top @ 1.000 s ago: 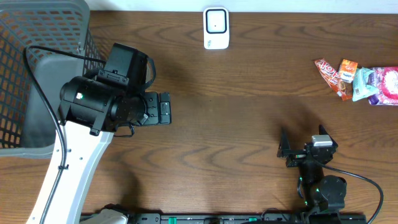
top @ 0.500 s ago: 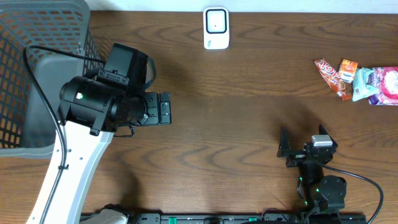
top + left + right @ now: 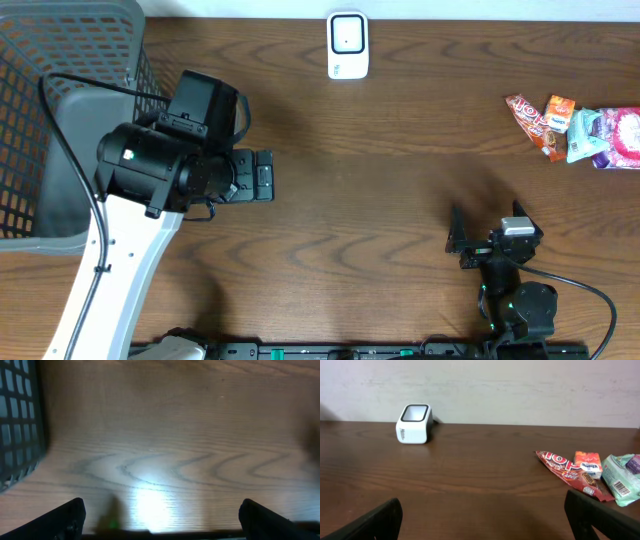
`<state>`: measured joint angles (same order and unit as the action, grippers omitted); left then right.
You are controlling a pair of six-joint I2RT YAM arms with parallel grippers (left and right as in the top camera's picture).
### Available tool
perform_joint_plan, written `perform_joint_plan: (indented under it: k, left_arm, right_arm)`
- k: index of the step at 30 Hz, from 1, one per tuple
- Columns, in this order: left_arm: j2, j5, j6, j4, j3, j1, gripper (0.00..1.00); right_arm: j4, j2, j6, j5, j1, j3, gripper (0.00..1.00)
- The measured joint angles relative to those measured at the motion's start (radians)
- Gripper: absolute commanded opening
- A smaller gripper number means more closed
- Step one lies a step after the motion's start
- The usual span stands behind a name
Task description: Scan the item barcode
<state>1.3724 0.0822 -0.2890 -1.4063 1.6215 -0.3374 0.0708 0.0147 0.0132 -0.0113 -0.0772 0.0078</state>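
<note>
A white barcode scanner [image 3: 347,45] stands at the table's far edge, and the right wrist view has it left of centre. Several snack items lie at the far right: a red packet [image 3: 527,118] [image 3: 565,467], a small orange box [image 3: 559,112] [image 3: 586,464], a teal packet [image 3: 583,135] [image 3: 620,480] and a pink packet [image 3: 625,138]. My left gripper [image 3: 265,175] [image 3: 162,527] hangs open over bare wood left of centre. Near the front edge, my right gripper [image 3: 488,228] [image 3: 485,520] is open and holds nothing, well short of the snacks.
A grey mesh basket [image 3: 60,120] fills the far left of the table, and its wall shows at the left edge of the left wrist view [image 3: 20,420]. A bright glare patch lies on the wood under the left gripper.
</note>
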Motion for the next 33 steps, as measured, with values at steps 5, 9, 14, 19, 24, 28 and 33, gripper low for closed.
perform_joint_plan:
  k: [5, 9, 14, 19, 24, 28, 33]
  left_arm:
    - [-0.058, -0.003, 0.049, 0.119, -0.13, 0.0, 0.98]
    - [-0.156, -0.004, 0.072, 0.243, -0.282, 0.0, 0.98]
    - [-0.298, -0.002, 0.097, 0.374, -0.474, 0.0, 0.98]
    - [-0.405, 0.095, 0.21, 0.52, -0.616, 0.022, 0.98]
    - [-0.499, 0.24, 0.322, 0.643, -0.743, 0.091, 0.98]
    - [-0.574, 0.301, 0.355, 0.66, -0.832, 0.15, 0.98]
    - [-0.669, 0.328, 0.372, 0.658, -0.915, 0.187, 0.98]
  right_arm:
    - [0.0, 0.0, 0.0, 0.0, 0.0, 0.0, 0.99]
    - [0.0, 0.0, 0.0, 0.0, 0.0, 0.0, 0.99]
    - [0.0, -0.001, 0.0, 0.0, 0.0, 0.0, 0.99]
    - [0.0, -0.002, 0.0, 0.0, 0.0, 0.0, 0.99]
    - [0.0, -0.002, 0.001, 0.0, 0.0, 0.0, 0.99]
    - [0.0, -0.002, 0.002, 0.0, 0.0, 0.0, 0.99]
    - [0.0, -0.002, 0.002, 0.0, 0.0, 0.0, 0.99]
